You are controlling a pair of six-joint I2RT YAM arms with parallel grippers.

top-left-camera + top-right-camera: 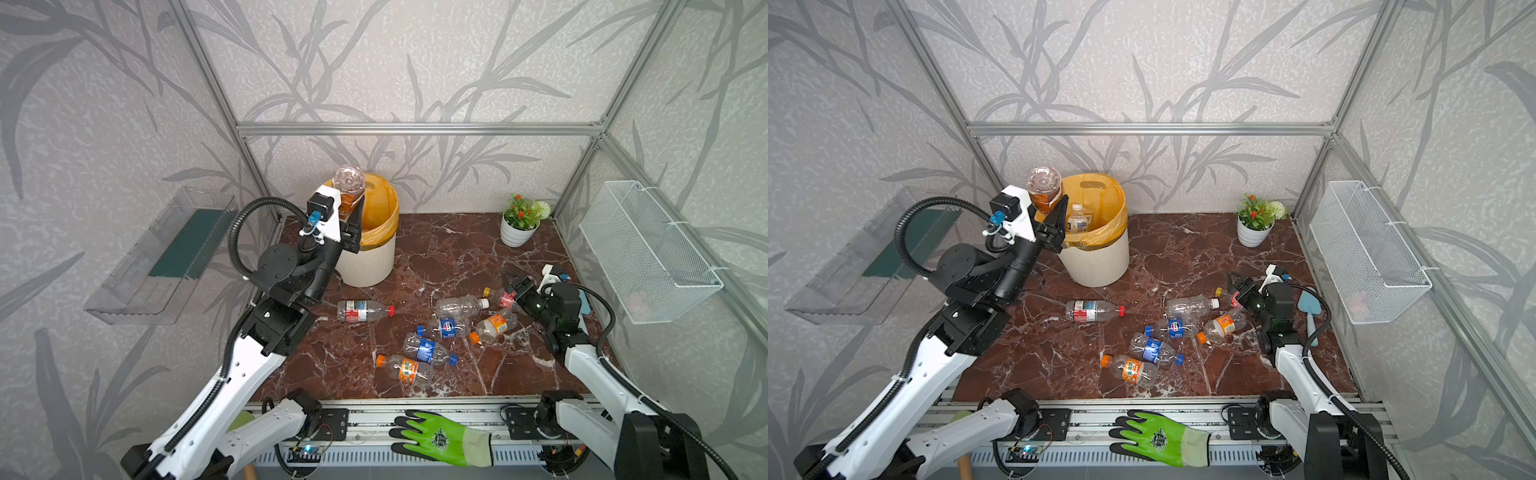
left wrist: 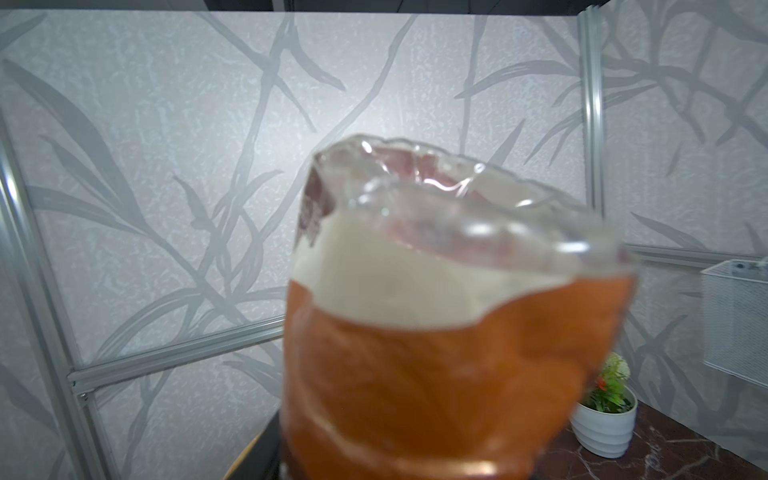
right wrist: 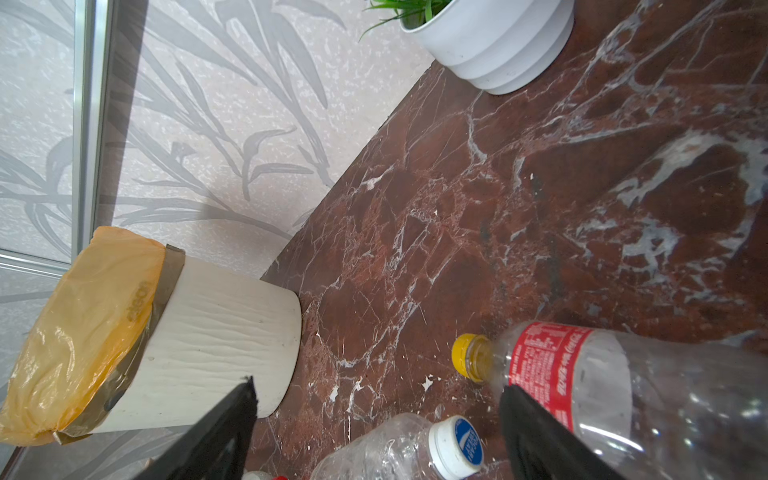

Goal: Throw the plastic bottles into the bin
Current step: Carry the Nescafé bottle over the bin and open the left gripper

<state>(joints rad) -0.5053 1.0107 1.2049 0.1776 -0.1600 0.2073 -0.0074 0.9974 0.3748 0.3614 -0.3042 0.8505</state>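
Top view: left gripper [image 1: 1052, 208] clamped on orange-labelled bottle [image 1: 1044, 189], bin [image 1: 1096, 266] rim's nine o'clock.
Do: centre over liner [image 1: 1115, 224] before releasing.
Right gripper [image 3: 379, 384]: apart, seemingly empty.

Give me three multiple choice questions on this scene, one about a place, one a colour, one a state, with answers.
1. Where is the orange-labelled bottle in the left gripper? A raised at the rim of the bin; B lying on the table; C in the wire basket.
2. What colour is the cap of the red-labelled bottle nearest the right gripper? A blue; B yellow; C green.
3. How is the right gripper? A shut on a bottle; B shut on the glove; C open.
Answers: A, both top views show it held up by the rim; B, the right wrist view shows a yellow cap; C, its fingers stand wide apart there.
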